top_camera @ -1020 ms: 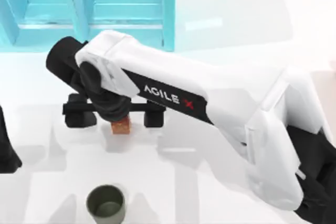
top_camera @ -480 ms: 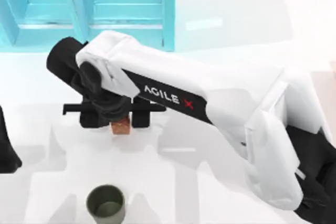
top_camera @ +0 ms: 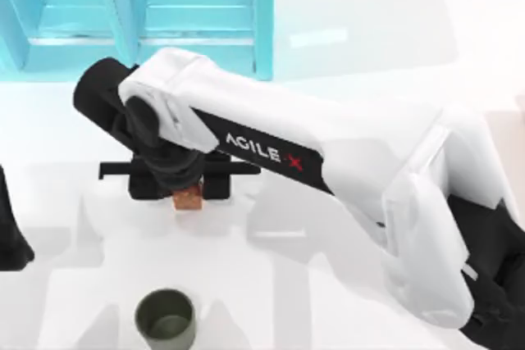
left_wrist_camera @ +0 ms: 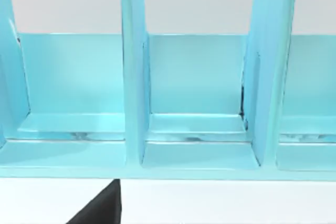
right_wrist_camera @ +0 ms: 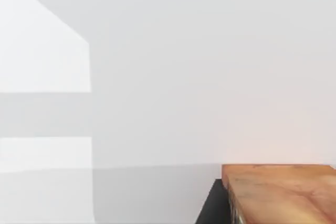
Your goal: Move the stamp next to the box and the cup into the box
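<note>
I had my right gripper (top_camera: 188,179) lowered over the stamp (top_camera: 188,198), which stood on the white table (top_camera: 328,284) in front of the blue box (top_camera: 197,14), near it but apart. Compared with a second earlier, the two dark fingers (top_camera: 148,183) had drawn inward from a wide spread until they stood hard against either side of the stamp. Over the last half second the gap barely changed, so I judged the jaws to have closed on the block. The stamp's orange-brown base showed below the wrist in the top view, in the same place as before; it had not been lifted.

The right wrist view showed the stamp's orange-brown surface (right_wrist_camera: 278,192) close under the camera with a dark finger edge beside it.

I read this as the grasp complete and the lift pending. The stamp would then need carrying a short way to a spot beside the box.

The cup (top_camera: 166,319) stood untouched near the front edge of the table, well apart from the box.

My left arm (top_camera: 10,235) was parked at the table's left edge, its wrist camera facing the box's compartments (left_wrist_camera: 194,129); I could not tell that gripper's state.
</note>
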Controlling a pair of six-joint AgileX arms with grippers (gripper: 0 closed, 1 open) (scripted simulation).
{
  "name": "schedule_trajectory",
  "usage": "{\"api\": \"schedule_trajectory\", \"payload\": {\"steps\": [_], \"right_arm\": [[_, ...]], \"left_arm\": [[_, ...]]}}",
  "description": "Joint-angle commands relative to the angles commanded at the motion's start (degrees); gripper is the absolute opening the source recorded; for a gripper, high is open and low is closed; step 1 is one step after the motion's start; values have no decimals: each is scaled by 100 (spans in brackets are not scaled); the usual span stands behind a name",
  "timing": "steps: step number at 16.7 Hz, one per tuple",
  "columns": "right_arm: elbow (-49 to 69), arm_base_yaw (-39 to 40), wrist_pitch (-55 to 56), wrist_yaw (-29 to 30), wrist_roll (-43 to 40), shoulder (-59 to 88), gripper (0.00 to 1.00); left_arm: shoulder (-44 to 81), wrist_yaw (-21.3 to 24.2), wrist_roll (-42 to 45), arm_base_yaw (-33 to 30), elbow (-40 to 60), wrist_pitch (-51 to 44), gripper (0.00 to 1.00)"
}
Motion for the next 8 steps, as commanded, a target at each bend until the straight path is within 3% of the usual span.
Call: {"api": "schedule_trajectory", "payload": {"steps": [8], "right_arm": [[-175,-38,8,-13,-37,-171,0]], "left_arm": [[0,0,0,0,0,0,100]]}}
